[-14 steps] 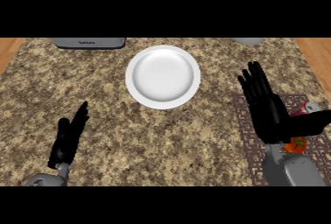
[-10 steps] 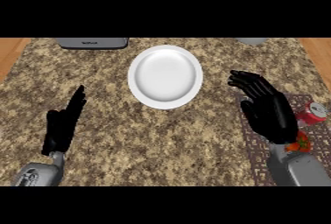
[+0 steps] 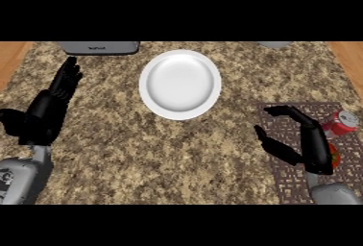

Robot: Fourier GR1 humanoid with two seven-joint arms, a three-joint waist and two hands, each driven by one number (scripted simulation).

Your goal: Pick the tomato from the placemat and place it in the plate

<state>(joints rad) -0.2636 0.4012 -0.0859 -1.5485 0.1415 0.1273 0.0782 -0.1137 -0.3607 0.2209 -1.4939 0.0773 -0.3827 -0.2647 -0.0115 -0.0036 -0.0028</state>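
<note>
The white plate (image 3: 179,84) lies at the far middle of the granite counter. A dark woven placemat (image 3: 284,178) sits at the right. Only a red sliver of the tomato (image 3: 335,159) shows on it, behind the right edge of my right hand (image 3: 312,146). That hand hovers over the mat with its fingers bent forward and its thumb spread to the left, holding nothing. The tomato is by the back of the hand, not between fingers and thumb. My left hand (image 3: 48,109) stays open at the left edge, fingers pointing up.
A red can (image 3: 344,123) stands on the placemat's far right corner, just beyond the tomato. A grey appliance (image 3: 99,47) sits at the far left and a grey object (image 3: 273,44) at the far right. Wooden strips border both counter sides.
My right hand has drawn back toward the near edge over the placemat, and its straight fingers have bent. The left hand has shifted farther up the counter.
</note>
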